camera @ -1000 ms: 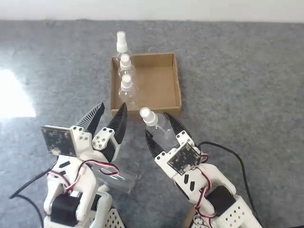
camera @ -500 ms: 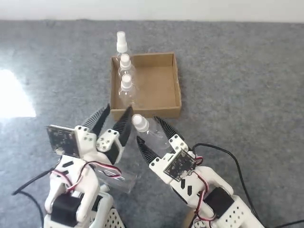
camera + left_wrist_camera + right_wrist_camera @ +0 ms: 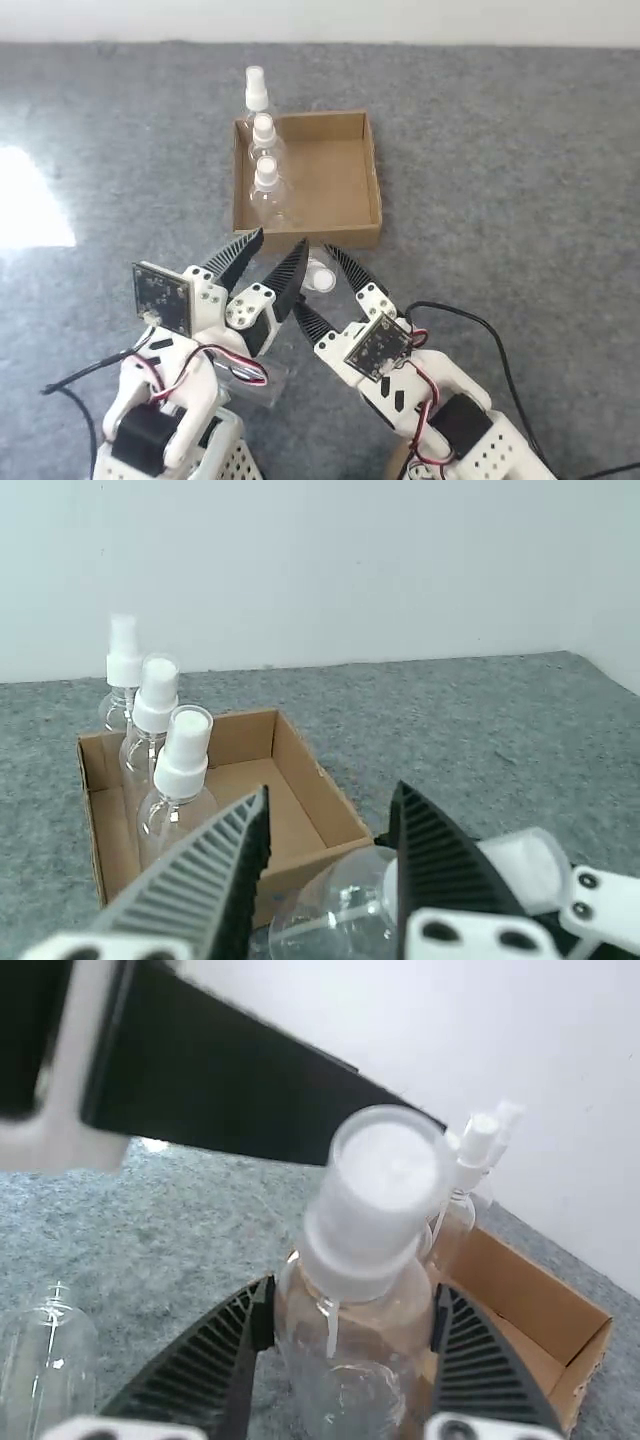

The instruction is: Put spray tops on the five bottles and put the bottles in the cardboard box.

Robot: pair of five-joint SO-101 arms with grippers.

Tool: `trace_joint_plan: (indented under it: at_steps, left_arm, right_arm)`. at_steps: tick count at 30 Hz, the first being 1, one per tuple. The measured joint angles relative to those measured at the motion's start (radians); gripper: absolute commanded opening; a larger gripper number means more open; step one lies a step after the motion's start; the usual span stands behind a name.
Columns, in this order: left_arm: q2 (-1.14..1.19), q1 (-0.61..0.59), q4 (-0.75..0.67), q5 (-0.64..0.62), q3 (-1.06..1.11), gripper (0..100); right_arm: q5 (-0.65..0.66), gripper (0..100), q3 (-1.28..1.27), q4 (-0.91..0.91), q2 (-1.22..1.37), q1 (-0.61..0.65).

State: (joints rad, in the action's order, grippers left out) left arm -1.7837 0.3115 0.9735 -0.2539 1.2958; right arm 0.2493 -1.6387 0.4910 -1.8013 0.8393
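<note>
My right gripper (image 3: 312, 278) is shut on a clear bottle (image 3: 350, 1370) with a white spray top (image 3: 385, 1185), held just in front of the cardboard box (image 3: 340, 180). The top (image 3: 321, 276) leans away from my left gripper (image 3: 282, 238), which is open right beside it. From the left wrist, the bottle body (image 3: 330, 910) appears between the left gripper's (image 3: 331, 792) black fingers. Two capped bottles (image 3: 266, 185) (image 3: 263, 135) stand along one wall inside the box. A third capped bottle (image 3: 256, 92) stands in the box behind them.
A clear bottle without a top (image 3: 245, 372) lies on the grey table under the left arm, also visible from the right wrist (image 3: 45, 1360). Most of the box floor (image 3: 290, 810) is bare. Open carpet-like surface (image 3: 500, 150) surrounds the box.
The right gripper has carried its bottle leftward and tipped the top away from the left gripper. The left gripper has swung right and slightly back, closing in on the bottle top.
</note>
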Motion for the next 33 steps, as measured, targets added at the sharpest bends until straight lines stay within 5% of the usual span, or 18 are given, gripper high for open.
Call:
trace_joint_plan:
  at_steps: [24, 33]
  left_arm:
    - [0.0, 0.0, 0.0, 0.005, 0.006, 18]
    - [0.0, -0.173, -0.074, 0.005, 0.006, 18]
  right_arm:
    - [0.0, 16.9, 0.0, 0.023, 0.0, -0.264]
    - [0.0, 16.9, -0.021, 0.023, 0.0, -0.377]
